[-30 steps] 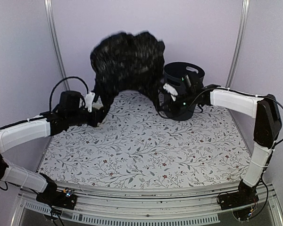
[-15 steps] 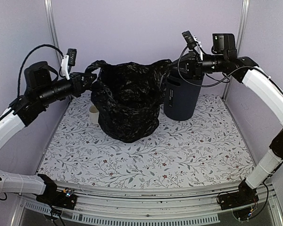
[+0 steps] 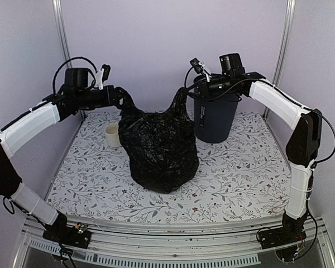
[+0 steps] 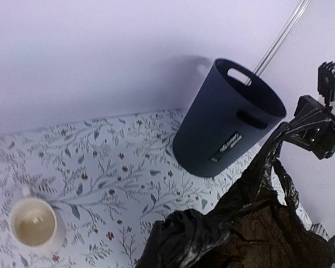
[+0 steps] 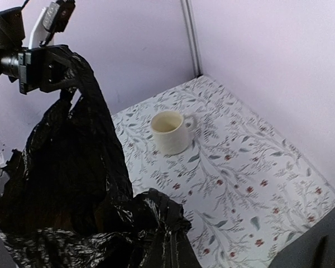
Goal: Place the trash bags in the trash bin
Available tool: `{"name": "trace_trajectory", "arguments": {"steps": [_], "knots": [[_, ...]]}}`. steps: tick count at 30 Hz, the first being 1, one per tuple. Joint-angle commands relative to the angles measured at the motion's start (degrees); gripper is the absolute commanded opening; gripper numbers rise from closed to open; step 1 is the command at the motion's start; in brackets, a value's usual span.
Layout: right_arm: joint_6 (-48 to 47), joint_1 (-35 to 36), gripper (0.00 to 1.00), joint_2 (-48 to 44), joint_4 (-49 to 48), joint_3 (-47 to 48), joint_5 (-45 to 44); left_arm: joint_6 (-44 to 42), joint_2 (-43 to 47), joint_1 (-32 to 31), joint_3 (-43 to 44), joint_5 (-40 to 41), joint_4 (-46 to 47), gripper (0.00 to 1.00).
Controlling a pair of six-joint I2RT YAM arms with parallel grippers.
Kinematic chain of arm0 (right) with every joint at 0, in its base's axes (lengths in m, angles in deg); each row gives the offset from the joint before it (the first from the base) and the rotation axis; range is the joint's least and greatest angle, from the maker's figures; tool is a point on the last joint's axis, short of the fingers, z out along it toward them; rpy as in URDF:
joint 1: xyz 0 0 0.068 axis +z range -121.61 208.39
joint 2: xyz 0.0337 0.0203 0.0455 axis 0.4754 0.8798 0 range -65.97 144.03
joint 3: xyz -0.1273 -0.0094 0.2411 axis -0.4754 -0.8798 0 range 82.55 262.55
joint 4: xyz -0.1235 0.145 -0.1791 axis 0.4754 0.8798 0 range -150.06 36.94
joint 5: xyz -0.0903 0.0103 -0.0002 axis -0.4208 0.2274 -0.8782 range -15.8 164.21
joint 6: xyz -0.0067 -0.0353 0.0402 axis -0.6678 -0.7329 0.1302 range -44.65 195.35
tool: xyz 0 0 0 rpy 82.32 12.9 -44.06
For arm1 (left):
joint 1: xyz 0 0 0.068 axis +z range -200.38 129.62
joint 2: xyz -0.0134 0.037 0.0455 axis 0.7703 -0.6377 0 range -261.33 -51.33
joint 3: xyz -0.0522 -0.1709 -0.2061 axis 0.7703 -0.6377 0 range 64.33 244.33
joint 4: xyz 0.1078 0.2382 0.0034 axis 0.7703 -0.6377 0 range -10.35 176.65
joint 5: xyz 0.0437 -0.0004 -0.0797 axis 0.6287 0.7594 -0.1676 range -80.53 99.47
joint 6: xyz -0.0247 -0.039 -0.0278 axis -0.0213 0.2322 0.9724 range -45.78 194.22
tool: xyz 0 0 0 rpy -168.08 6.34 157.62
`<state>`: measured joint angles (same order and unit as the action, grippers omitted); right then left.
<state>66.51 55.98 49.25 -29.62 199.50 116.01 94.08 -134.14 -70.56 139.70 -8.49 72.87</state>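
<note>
The black trash bag (image 3: 159, 148) hangs between my two grippers, with its bottom resting on the flowered table. My left gripper (image 3: 121, 97) is shut on the bag's left top corner. My right gripper (image 3: 185, 91) is shut on its right top corner, just left of the dark grey trash bin (image 3: 215, 114). The bin stands upright at the back right. In the left wrist view the bag (image 4: 240, 229) covers my own fingers, and the bin (image 4: 229, 120) and right gripper (image 4: 301, 125) show beyond. In the right wrist view the bag (image 5: 61, 184) hides my fingers, and the left gripper (image 5: 56, 67) holds the far corner.
A small cream cup (image 3: 112, 134) stands upright on the table left of the bag; it also shows in the left wrist view (image 4: 33, 223) and the right wrist view (image 5: 170, 131). Pale walls and metal posts (image 3: 60, 33) close in the back and sides.
Both grippers have risen, then moved inward and partly back down. The bag, flung up and then held wide open, now hangs narrow, sagging forward onto the table.
</note>
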Motion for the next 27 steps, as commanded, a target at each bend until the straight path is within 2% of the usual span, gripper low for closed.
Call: {"name": "trace_trajectory", "arguments": {"steps": [1, 4, 6, 9, 11, 13, 14, 16, 17, 18, 20, 22, 24, 26, 27], "knots": [[-3.36, -1.58, 0.02, 0.07, -1.56, 14.03, -5.41, -7.09, -2.95, 0.95, 19.65, -0.56, -1.6, 0.0], [-6.66, -1.45, 0.02, -1.52, -2.08, 20.71, -5.92, -10.79, -2.48, -0.23, 29.85, 0.44, -3.94, 0.0], [-7.29, -0.98, 0.02, -4.08, -3.34, 23.95, -6.13, -16.26, 0.31, -4.28, 32.2, 3.82, -3.77, 0.0], [-9.61, -0.11, 0.02, -3.82, 0.39, 33.83, -7.31, -26.61, 6.05, -14.24, 28.7, 12.13, -0.58, 0.0], [-10.99, -0.01, 0.02, -4.12, 1.25, 32.95, -6.86, -28.17, 10.07, -16.52, 21.31, 16.76, 3.93, 0.0], [-12.33, 0.17, 0.02, -4.85, 0.79, 25.48, -7.72, -27.65, 13.09, -16.62, 10.76, 22.92, 10.78, 0.0], [-12.93, 0.35, 0.02, -5.39, -1.49, 17.33, -8.73, -27.92, 13.63, -16.33, 2.73, 26.71, 13.79, 0.0], [-13.01, 0.64, 0.02, -6.26, -8.07, 5.14, -15.15, -25.82, 11.61, -14.44, -5.84, 30.53, 16.41, 0.0], [-12.57, 0.78, 0.01, -5.78, -9.94, -2.17, -18.06, -22.55, 9.54, -12.62, -10.35, 29.66, 15.42, 0.0], [-11.51, 0.74, 0.01, -4.77, -9.48, -5.4, -19.59, -19.09, 7.18, -10.87, -12.39, 26.29, 13.63, 0.0], [-9.95, 0.66, 0.02, -3.68, -5.14, -10.16, -14.91, -12.78, 3.73, -8.66, -13.92, 17.17, 8.26, 0.0], [-10.25, 0.81, 0.02, -6.95, -3.24, -17.91, -4.63, -9.74, 4.76, -10.05, -14.82, 12.28, 4.66, 0.0], [-13.97, 1.54, 0.02, -13.39, -2.0, -25.29, 6.59, -10.1, 10.54, -14.13, -16.03, 9.96, 4.26, 0.0], [-19.1, 3.06, 0.02, -20.26, 0.98, -27.75, 9.7, -10.31, 17.2, -16.28, -16.13, 8.83, 5.17, 0.0], [-20.88, 3.37, 0.02, -21.87, 3.96, -25.89, 11.28, -9.97, 19.96, -16.4, -16.11, 8.73, 5.77, 0.0]]}}
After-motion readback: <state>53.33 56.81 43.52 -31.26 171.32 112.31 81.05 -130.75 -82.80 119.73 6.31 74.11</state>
